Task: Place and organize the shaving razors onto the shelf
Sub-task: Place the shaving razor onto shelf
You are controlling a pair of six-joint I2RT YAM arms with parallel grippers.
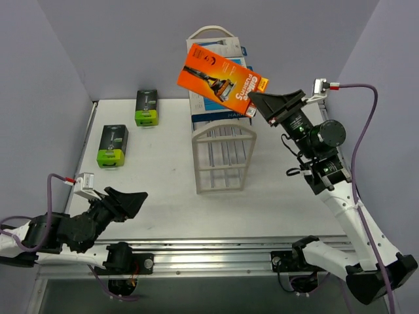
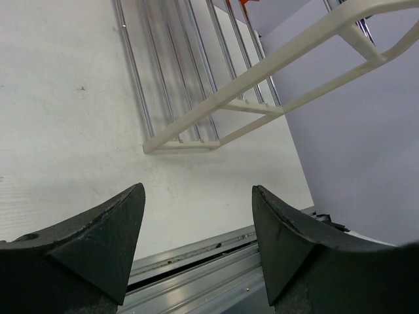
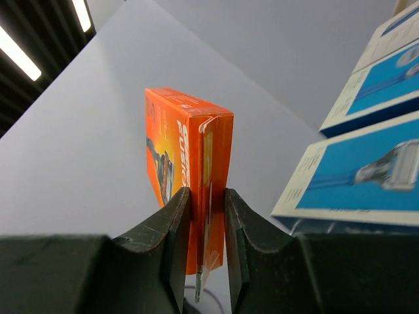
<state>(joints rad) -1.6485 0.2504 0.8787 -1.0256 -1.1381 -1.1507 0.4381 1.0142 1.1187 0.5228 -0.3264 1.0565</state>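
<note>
My right gripper is shut on the end of an orange razor box, holding it in the air above the cream-white shelf. In the right wrist view the orange box stands edge-on between the two fingers. Blue-and-white razor boxes lie on the shelf's top tier, also seen at the right of that view as blue boxes. Two black-and-lime-green razor boxes lie flat on the table's left. My left gripper hangs open and empty low at the front left.
The white table ends in a metal rail at the near edge, where both arm bases sit. Lavender walls close in the left, back and right sides. In the left wrist view the shelf's bars and foot lie ahead.
</note>
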